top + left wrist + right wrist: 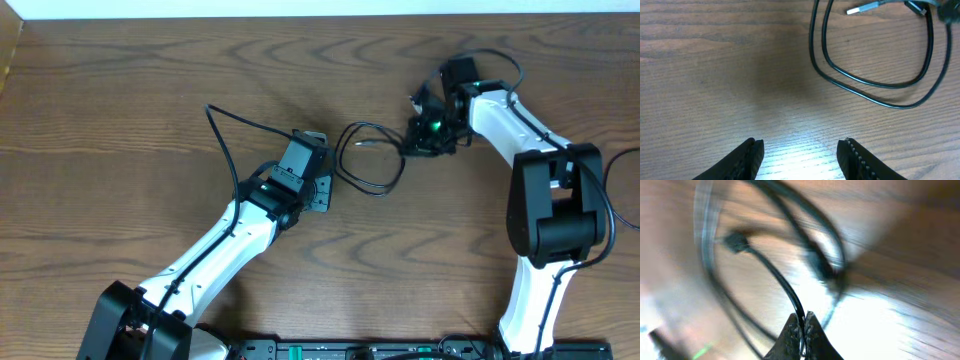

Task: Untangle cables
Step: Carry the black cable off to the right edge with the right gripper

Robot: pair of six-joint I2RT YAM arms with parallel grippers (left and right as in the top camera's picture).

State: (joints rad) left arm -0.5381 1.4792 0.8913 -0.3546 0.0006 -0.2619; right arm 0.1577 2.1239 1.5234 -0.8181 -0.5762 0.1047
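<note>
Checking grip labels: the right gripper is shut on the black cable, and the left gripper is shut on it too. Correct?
No. The right gripper is shut on the black cable, but the left gripper is open above the table, holding nothing, as the left wrist view shows.

Brown wood grain is recorded on the worktop [120,120]. The cable [811,47] at one o'clock is noted black, its plug tip [860,9] silver-white. The left pincer [801,146] is seen black.
</note>
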